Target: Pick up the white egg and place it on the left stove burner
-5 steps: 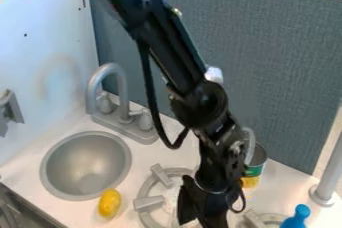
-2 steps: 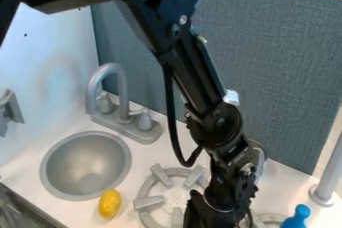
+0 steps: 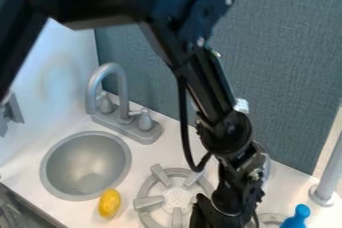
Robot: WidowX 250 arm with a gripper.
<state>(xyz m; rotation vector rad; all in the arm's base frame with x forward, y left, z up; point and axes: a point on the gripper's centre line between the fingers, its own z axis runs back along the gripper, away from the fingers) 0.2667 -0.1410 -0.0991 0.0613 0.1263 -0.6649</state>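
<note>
1. The black gripper (image 3: 212, 217) hangs at the bottom of the view, just beside the right side of the left stove burner (image 3: 143, 203). I cannot tell whether it is spread, pressed together or pinching something.
2. Right of the gripper is a blue round-topped object (image 3: 296, 218), beside or on the right burner (image 3: 270, 217); I cannot tell which. Left of the gripper, past the left burner, a yellow lemon-shaped toy (image 3: 109, 203) lies at the near rim of the round sink (image 3: 85, 166). The gray faucet (image 3: 109, 86) stands farther back and slightly to its right.
3. The blue object looks like stiff, light, smooth plastic; a hold at the narrower part under its round head should slip least. The yellow toy also looks light and hard to break, but its curved skin could roll or squirt away, so it is best taken across its narrow middle, low down.
4. Compared with the first frame, the arm (image 3: 230, 129) has swung rightward, and its upper section now spans the upper left. The gripper has shifted right as well, uncovering more of the left burner. The yellow toy and the blue object have stayed in place.
</note>
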